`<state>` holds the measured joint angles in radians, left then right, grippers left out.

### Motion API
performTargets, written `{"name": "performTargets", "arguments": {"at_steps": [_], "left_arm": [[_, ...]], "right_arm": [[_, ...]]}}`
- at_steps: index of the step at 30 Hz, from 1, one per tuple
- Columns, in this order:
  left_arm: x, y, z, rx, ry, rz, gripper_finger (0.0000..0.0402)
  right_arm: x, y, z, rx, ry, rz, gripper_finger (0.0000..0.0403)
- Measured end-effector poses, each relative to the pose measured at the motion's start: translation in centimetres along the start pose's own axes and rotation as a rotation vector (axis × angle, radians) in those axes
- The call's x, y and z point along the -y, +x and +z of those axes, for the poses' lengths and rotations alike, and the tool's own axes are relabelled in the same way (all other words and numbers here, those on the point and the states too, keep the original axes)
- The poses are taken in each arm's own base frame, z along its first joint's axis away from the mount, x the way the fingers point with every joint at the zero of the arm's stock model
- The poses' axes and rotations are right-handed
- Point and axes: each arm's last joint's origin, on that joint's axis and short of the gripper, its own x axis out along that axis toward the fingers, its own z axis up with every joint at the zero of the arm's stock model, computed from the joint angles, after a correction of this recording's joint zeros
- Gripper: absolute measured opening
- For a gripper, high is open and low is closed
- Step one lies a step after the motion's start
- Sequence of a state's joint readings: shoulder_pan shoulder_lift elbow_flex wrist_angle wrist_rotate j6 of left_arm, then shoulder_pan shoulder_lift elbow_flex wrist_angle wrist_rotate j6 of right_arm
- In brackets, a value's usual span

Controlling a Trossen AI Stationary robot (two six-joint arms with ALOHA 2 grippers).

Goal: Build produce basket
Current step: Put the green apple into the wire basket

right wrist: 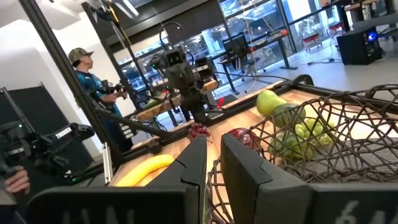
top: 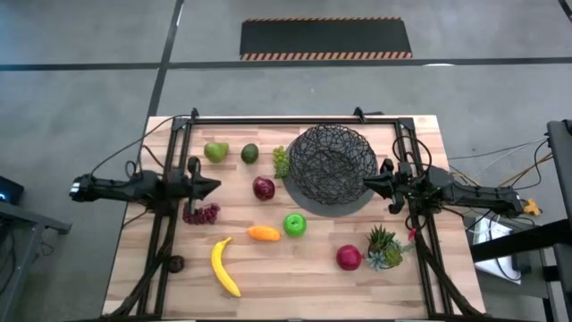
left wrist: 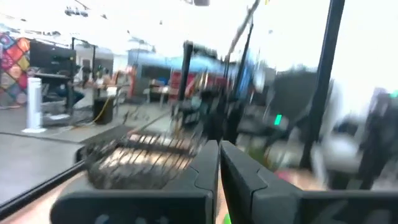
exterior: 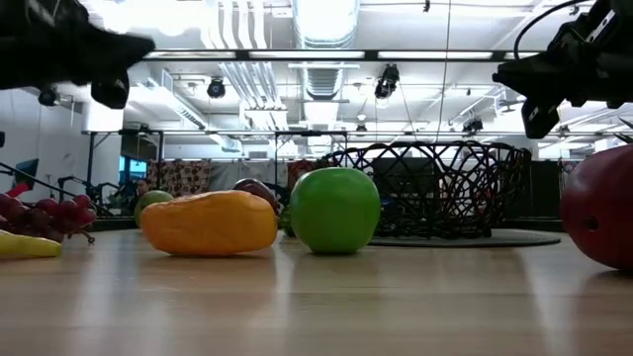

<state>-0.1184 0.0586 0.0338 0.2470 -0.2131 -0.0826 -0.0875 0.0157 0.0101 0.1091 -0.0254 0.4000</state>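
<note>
Basket: wire basket sits at the table's far middle, nothing in it.
Produce: pear, avocado, green grapes and red onion lie left of the basket; purple grapes, banana, orange piece, green apple and red apple lie nearer.
Left gripper: clenched, holding nothing, above the table near the purple grapes.
Right gripper: nearly closed, empty, at the basket's right rim.
Potted plant: beside the red apple.

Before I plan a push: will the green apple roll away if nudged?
Probably. The green apple looks round and glossy, resting on a small patch of smooth wooden table, so a nudge likely rolls it. The orange piece beside it might stop it.
</note>
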Motion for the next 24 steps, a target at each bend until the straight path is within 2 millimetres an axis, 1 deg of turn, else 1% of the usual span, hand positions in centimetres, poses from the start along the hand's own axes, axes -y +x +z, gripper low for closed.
{"name": "performTargets", "arguments": {"at_steps": [4,6,11,17,20,24], "left_arm": [[0.1,-0.1,1.5,0.152,-0.051,-0.016,0.0000],[0.1,-0.2,1.9,0.193,-0.058,-0.021,0.0000],[0.1,-0.2,2.1,0.211,-0.030,-0.019,0.0000],[0.1,-0.2,2.1,0.212,0.098,-0.002,0.0000],[0.1,-0.2,2.1,0.220,0.094,-0.001,0.0000],[0.1,-0.5,3.2,0.334,0.069,-0.002,0.0000]], "right_arm": [[0.0,0.0,0.0,0.003,-0.004,-0.002,0.0038],[0.0,0.0,0.1,0.015,-0.007,-0.005,0.0038],[0.1,0.1,0.7,0.105,-0.044,-0.103,0.0038],[-0.5,0.4,2.1,0.250,-0.118,-0.061,0.0038],[-0.6,0.8,2.5,0.287,-0.153,-0.042,0.0038],[-0.7,1.4,2.6,0.293,-0.177,-0.043,0.0038]]}}
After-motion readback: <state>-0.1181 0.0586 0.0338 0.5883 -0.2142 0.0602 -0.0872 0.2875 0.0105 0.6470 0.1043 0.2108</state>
